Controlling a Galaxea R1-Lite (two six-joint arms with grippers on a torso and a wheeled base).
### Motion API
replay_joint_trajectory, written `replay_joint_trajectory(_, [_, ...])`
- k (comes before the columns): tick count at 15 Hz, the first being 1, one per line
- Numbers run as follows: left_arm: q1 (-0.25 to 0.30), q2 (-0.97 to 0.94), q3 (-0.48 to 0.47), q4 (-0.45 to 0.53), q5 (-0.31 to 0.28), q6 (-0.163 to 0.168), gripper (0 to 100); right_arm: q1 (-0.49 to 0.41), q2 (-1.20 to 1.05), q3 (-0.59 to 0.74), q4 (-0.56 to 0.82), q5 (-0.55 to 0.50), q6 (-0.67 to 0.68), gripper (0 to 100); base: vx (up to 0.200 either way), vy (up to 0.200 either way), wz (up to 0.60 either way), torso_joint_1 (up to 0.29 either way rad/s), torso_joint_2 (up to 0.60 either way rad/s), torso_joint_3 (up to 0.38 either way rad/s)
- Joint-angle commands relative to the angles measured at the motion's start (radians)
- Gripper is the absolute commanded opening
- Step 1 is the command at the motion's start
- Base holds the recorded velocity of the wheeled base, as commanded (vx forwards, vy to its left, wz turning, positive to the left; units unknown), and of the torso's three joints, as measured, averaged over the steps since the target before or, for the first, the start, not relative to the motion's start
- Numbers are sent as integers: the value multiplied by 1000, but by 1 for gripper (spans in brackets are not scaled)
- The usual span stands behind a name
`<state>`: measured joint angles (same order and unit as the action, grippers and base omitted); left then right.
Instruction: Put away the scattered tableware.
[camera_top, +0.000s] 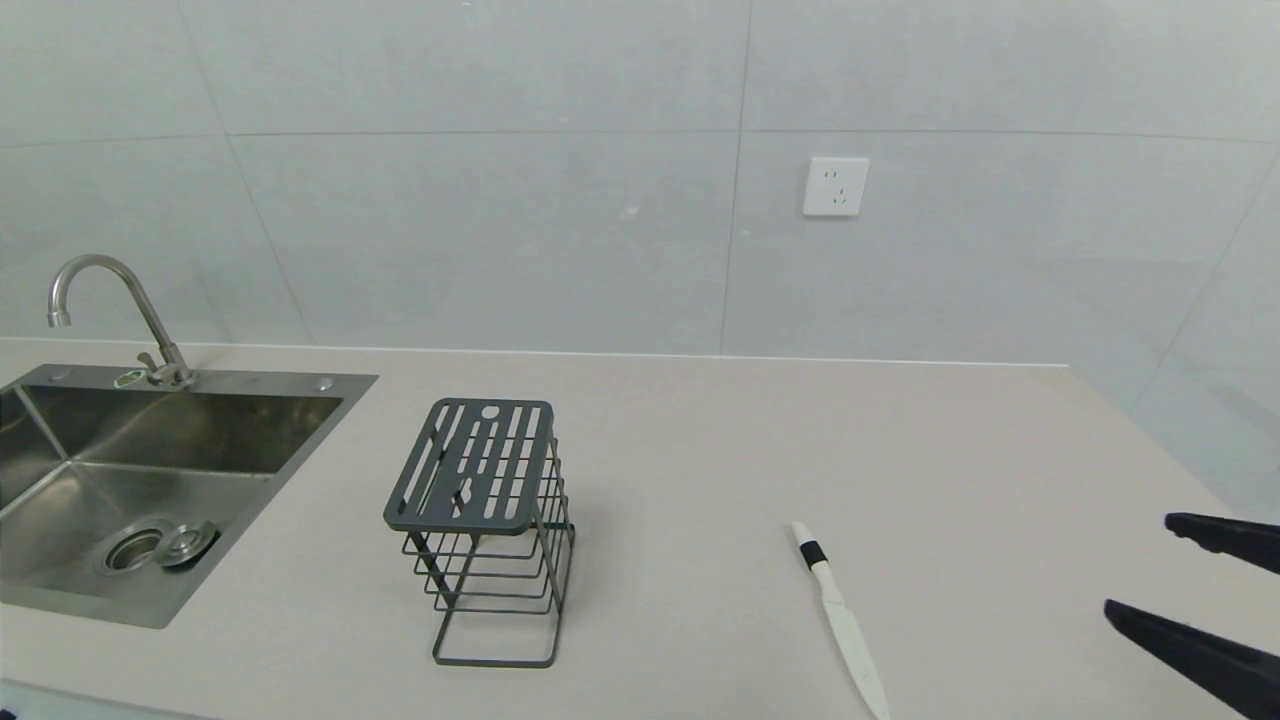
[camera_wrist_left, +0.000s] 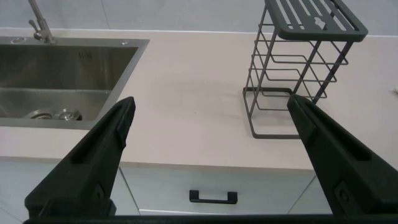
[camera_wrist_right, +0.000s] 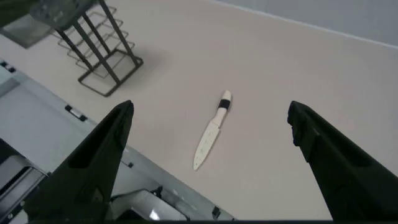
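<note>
Your left gripper (camera_wrist_left: 211, 106) is in front of the table's (camera_top: 900, 450) near edge, above a drawer handle (camera_wrist_left: 212, 197). Its jaws are spread wide and hold nothing. Your right gripper (camera_top: 1139, 565) is at the lower right edge of the head view, with its jaws also wide open and holding nothing.

The knife (camera_top: 838, 615) is white with a black band on the handle. It lies flat on the table, lower right of centre in the head view, with the blade tip toward the bottom edge and the handle pointing at the wall. It is not touching either gripper.

The dark wire rack (camera_top: 480, 520) with a slotted top stands upright left of centre, well apart from the knife. The steel sink (camera_top: 250, 380) is at the left edge, with the faucet (camera_top: 110, 300) behind it. A wall outlet (camera_top: 835, 186) is at the upper right of centre.
</note>
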<state>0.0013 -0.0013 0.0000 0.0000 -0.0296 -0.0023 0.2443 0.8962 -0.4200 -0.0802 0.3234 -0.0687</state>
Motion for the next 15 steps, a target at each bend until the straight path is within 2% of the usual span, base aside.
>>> replay_joint_trajectory(1, [0, 1, 0, 0, 0, -1, 100, 53, 162, -5, -1, -3, -45, 100, 0, 0, 0, 0, 0, 0])
replay_joint_trajectory(4, [0, 1, 0, 0, 2, -1, 100, 159, 314, -29, -1, -58, -37, 100, 0, 0, 0, 0, 0, 0])
replay_joint_trajectory(7, [0, 1, 0, 0, 2, -1, 100, 188, 418, -52, -3, -70, -34, 100, 0, 0, 0, 0, 0, 0])
replay_joint_trajectory(9, [0, 1, 0, 0, 0, 1, 100, 219, 483, -83, -1, -116, -25, 100, 0, 0, 0, 0, 0, 0])
replay_joint_trajectory(12, [-1, 1, 0, 0, 0, -1, 100, 296, 645, -187, -3, -132, 297, 100, 0, 0, 0, 0, 0, 0])
replay_joint_trajectory(13, [0, 1, 0, 0, 0, -1, 100, 305, 665, -197, -3, -144, 322, 100, 0, 0, 0, 0, 0, 0])
replay_joint_trajectory(15, [-1, 1, 0, 0, 0, -1, 100, 354, 698, -186, 0, -238, 325, 100, 0, 0, 0, 0, 0, 0])
